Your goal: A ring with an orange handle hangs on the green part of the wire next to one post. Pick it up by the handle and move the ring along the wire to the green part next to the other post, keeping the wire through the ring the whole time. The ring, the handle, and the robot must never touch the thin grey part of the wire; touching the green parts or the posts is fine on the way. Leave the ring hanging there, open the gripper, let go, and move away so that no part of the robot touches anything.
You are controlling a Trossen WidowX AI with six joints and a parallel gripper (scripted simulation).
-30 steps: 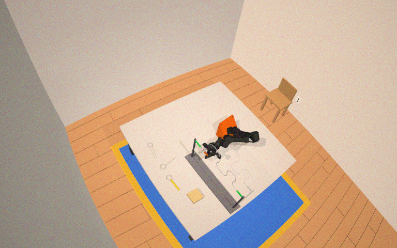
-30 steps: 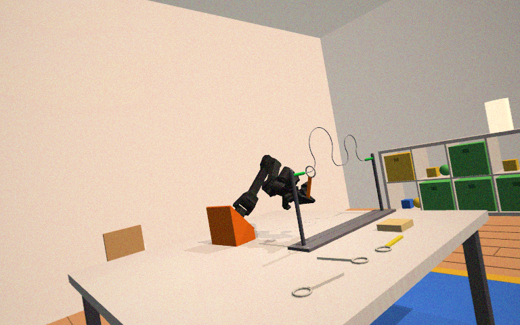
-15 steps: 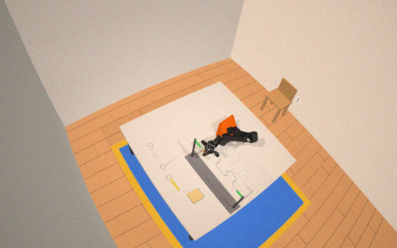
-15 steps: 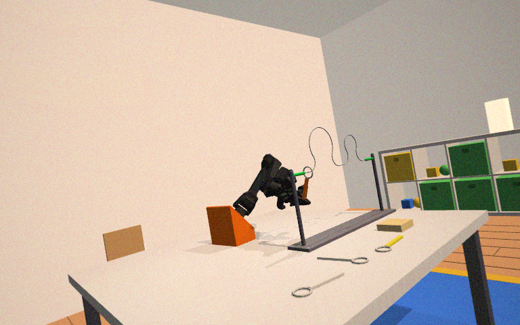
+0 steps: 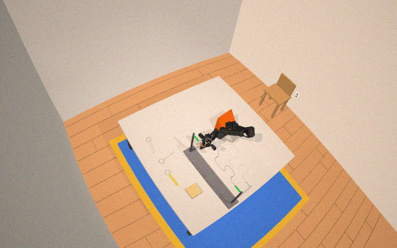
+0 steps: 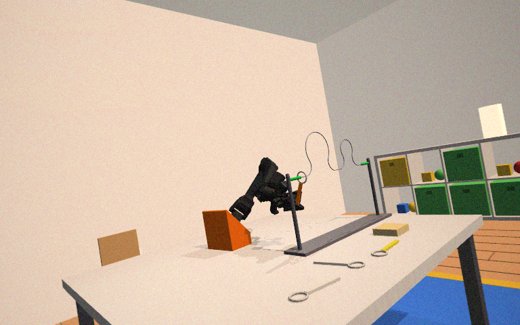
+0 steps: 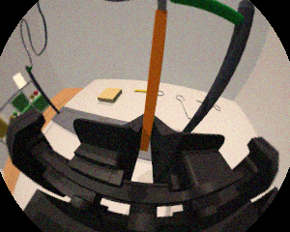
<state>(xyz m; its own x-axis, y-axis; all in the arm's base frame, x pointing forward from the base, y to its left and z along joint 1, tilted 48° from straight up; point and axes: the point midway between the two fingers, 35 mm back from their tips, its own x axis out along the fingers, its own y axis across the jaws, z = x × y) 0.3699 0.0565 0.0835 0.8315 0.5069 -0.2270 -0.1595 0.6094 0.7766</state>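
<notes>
While the claw (image 5: 201,146) (image 6: 300,206) (image 7: 148,116) pinches the orange handle (image 6: 299,193) (image 7: 155,72), exterior view has the ring (image 6: 302,177) at the near green sleeve's (image 6: 295,178) three-o'clock end.

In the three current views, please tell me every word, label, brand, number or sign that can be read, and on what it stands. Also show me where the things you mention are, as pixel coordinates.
No readable text in any view.
Green bin (image 6: 463,164): a small dark mark, too small to read.
Yellow bin (image 6: 394,172): the same, too small to read.
</notes>
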